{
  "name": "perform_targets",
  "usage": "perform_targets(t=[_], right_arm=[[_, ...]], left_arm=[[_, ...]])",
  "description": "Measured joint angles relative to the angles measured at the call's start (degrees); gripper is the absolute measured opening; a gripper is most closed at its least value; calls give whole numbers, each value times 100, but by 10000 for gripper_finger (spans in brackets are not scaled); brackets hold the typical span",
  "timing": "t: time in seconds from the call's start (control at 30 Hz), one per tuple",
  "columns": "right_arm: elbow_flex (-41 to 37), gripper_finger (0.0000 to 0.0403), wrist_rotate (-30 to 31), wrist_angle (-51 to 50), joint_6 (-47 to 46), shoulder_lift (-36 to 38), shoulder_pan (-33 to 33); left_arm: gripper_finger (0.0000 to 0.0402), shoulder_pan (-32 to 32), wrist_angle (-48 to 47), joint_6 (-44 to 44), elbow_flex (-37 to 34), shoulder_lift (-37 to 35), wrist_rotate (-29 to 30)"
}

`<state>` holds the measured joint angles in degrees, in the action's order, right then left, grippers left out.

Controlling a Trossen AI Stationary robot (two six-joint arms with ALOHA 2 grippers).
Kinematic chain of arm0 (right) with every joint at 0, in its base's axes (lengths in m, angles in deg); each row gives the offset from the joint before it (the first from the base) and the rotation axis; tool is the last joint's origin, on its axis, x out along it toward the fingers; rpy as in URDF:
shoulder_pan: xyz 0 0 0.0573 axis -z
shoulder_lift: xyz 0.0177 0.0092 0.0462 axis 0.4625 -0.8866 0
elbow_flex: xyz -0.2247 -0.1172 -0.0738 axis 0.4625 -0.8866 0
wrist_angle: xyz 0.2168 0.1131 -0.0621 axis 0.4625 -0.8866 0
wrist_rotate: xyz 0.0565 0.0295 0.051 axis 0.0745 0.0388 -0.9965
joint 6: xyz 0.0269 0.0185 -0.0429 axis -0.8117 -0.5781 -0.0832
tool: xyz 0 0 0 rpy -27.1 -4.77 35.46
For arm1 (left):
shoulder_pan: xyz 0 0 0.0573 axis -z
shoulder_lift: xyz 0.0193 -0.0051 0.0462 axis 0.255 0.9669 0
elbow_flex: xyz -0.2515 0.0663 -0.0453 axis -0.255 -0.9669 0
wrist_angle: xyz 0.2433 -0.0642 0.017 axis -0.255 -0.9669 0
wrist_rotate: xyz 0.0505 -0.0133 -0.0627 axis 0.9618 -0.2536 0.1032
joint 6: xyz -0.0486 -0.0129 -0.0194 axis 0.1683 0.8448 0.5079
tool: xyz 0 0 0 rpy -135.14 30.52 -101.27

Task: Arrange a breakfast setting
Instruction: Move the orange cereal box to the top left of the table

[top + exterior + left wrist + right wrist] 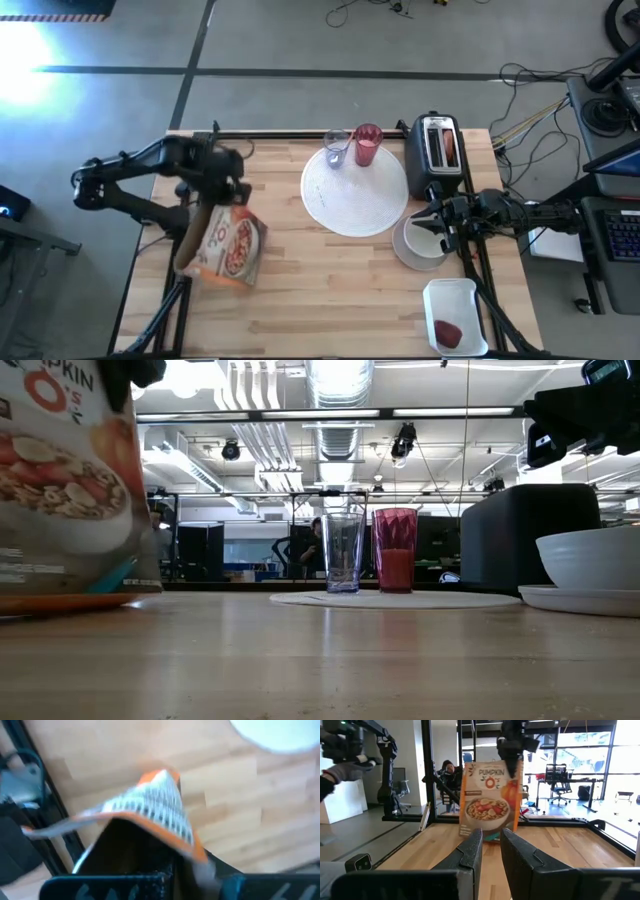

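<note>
At the near right corner of the bench stands a white tray with a small dark-red fruit in it; only the high view shows these two. A little farther in, near the right edge, the small white bowl sits on a small plate. The right tool is well above the bowl. Its wrist view shows the two fingers with a narrow gap and nothing between them there. Near the left edge, the left tool is closed on the top of a cereal box, which is tilted and lifted. The low view shows the box with its bottom above the wood, and the right wrist view shows its front with the word "PUMPKIN". In the middle lies the large white placemat. Along the far edge stand a clear glass and the pink tumbler side by side on the placemat's far rim, and the toaster to the right. The high view shows something browned in one toaster slot.
</note>
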<state>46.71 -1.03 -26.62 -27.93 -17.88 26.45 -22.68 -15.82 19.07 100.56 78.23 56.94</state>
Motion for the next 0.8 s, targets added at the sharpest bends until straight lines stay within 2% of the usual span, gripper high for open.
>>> perform_targets(t=[0.23,0.43,0.57,0.8], right_arm=[[0,59,0,0,0,-2,0],[0,59,-1,-2,0,-2,0],[0,59,-1,-1,0,-2,1],[0,59,-2,-2,0,-2,2]], left_arm=[[0,-1416,-5,-1093,-16,195,392],[0,-2160,1,-2034,337,702,831],[0,-2320,2,-2414,792,1057,1085],[0,-2312,2,-2563,1592,1511,1563]])
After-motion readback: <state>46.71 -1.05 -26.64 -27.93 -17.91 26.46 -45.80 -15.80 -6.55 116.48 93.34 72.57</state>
